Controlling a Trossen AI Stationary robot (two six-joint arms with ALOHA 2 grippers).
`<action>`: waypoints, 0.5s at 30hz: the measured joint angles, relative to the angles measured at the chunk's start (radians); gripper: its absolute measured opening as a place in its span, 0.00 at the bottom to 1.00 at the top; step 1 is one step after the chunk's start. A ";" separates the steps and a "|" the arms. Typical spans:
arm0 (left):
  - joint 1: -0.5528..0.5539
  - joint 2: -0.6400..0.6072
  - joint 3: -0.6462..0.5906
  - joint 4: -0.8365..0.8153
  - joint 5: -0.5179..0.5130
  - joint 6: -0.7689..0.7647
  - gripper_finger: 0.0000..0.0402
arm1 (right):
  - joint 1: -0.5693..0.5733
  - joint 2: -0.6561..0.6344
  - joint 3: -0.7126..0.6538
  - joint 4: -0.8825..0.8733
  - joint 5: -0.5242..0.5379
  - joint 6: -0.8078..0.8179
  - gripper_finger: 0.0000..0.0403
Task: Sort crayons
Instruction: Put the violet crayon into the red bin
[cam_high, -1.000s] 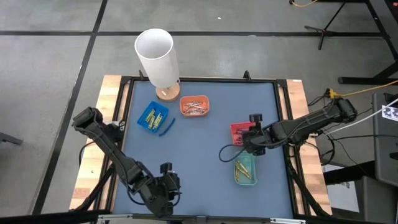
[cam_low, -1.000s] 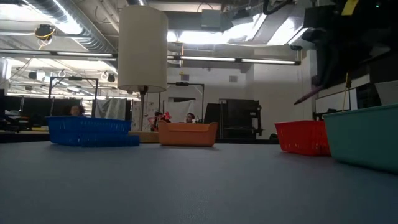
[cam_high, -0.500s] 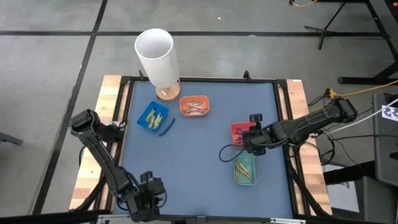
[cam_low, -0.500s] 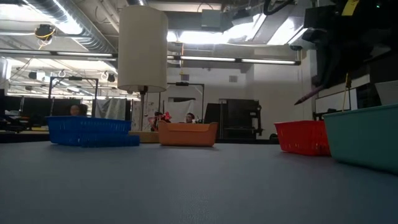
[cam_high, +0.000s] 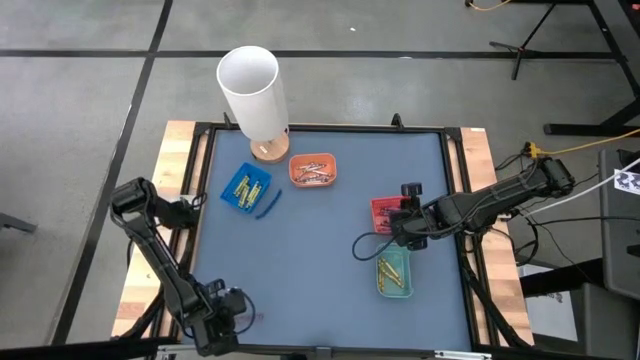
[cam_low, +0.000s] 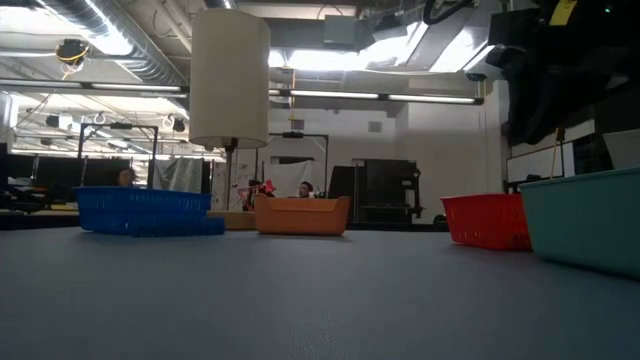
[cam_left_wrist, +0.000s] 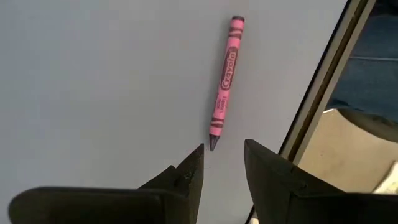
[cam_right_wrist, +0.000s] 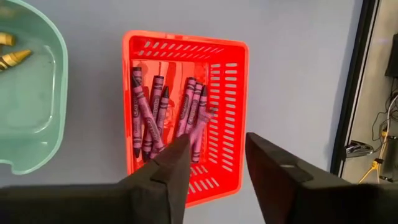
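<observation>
A pink crayon (cam_left_wrist: 225, 78) lies flat on the blue-grey table near its front left corner. My left gripper (cam_left_wrist: 222, 163) stands open just short of the crayon's dark tip and touches nothing; in the high view it (cam_high: 222, 318) is at the table's near left. My right gripper (cam_right_wrist: 217, 155) is open above the red tray (cam_right_wrist: 239, 93), which holds several purple crayons (cam_right_wrist: 163, 112). In the high view this gripper (cam_high: 400, 222) hangs over the same tray (cam_high: 385, 208) at the right.
A green tray (cam_high: 395, 275) with yellow crayons (cam_right_wrist: 9, 53) sits just nearer than the red one. A blue tray (cam_high: 246, 187), an orange tray (cam_high: 313, 170) and a tall white cylinder (cam_high: 250, 90) stand at the far left. The table's dark frame rail (cam_left_wrist: 317, 81) runs close beside the pink crayon.
My left gripper has swung toward the table's near left corner. In the low view, the purple crayon that stuck out below my right gripper over the red tray is gone from it; the right arm itself has kept its place.
</observation>
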 joint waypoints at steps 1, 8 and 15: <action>-0.004 0.001 -0.006 0.008 -0.003 0.000 0.25 | 0.000 0.000 0.000 0.000 -0.002 0.000 0.39; -0.024 0.066 -0.008 0.083 -0.005 0.102 0.25 | 0.000 0.000 0.000 0.006 -0.008 0.000 0.41; -0.018 0.111 -0.008 0.097 -0.066 0.103 0.25 | 0.000 0.000 0.000 0.008 -0.009 0.001 0.41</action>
